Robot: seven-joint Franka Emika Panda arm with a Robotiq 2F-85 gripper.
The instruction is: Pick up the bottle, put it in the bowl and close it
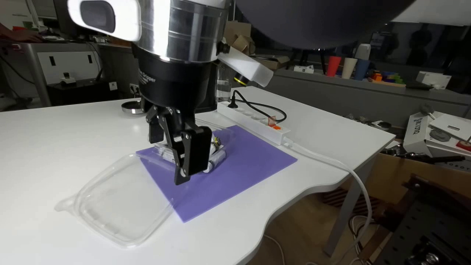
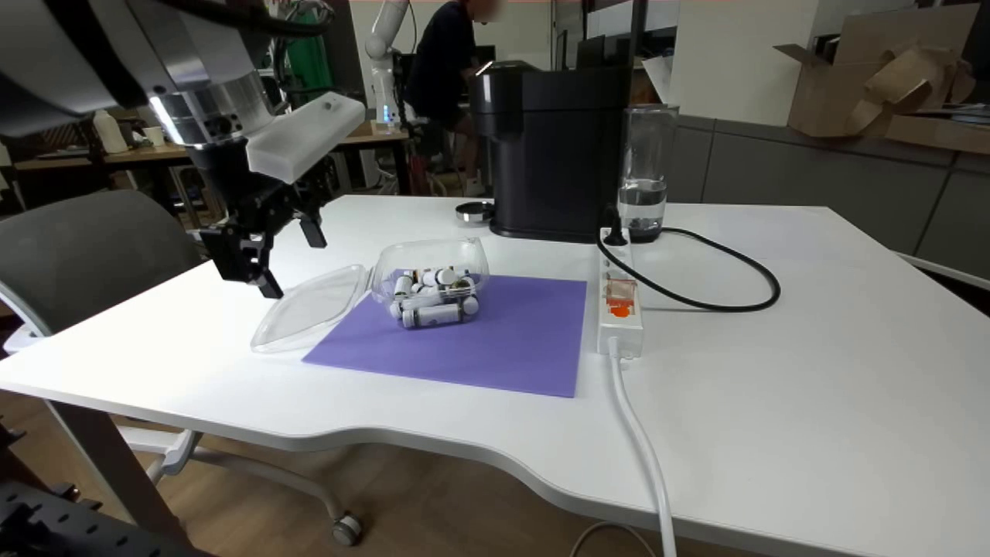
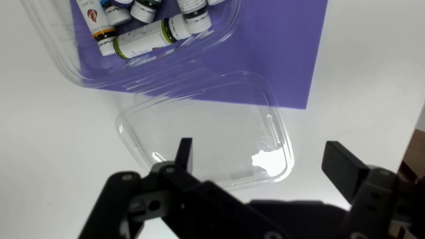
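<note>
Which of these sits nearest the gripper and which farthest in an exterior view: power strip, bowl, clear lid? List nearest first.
In an exterior view, from the gripper:
1. The clear lid, lying open below it, on the left.
2. The bowl, right of the clear lid, partly on the purple sheet.
3. The power strip, farther right, past the purple sheet.

The hand (image 3: 260, 154) points downward, its two black fingers (image 3: 344, 170) spread wide apart.
</note>
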